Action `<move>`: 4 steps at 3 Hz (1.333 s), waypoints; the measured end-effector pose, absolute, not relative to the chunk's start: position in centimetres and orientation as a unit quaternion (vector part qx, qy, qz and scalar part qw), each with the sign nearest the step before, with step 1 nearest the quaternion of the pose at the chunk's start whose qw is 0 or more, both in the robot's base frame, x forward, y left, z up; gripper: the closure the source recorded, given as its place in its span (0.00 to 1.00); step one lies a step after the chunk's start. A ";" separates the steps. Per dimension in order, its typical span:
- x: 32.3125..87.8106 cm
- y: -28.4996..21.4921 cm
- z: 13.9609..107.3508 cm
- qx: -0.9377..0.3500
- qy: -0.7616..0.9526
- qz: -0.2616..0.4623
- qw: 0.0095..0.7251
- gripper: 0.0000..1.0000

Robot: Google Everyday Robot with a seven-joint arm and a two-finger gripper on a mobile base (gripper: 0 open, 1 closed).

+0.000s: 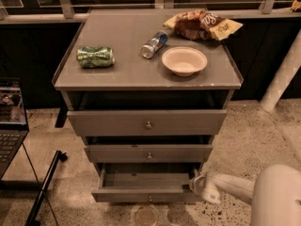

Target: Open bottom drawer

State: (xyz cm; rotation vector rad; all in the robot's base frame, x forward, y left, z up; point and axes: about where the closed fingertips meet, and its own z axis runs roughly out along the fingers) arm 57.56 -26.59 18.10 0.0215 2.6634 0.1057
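Note:
The grey cabinet (146, 69) has three drawers, all pulled out some way. The bottom drawer (141, 188) has the slimmest front, with a tiny round knob (150, 199) at its centre. It stands pulled out furthest, its plain grey inside showing. My gripper (195, 186) is at the end of the white arm (230, 187), low on the right. It sits against the right end of the bottom drawer's front.
On the cabinet top lie a crushed green can (95, 57), a blue-silver can (154, 44), a white bowl (184, 60) and a chip bag (202, 24). A laptop (9, 121) stands at left, with a black tripod leg (44, 187) beside it. A white pole (282, 79) stands at right.

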 end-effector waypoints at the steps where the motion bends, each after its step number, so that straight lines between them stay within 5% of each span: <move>1: 57.1 -26.6 18.0 0.003 0.972 0.042 0.230 1.00; 4: 54.2 -26.3 17.9 -0.025 0.976 0.062 0.207 1.00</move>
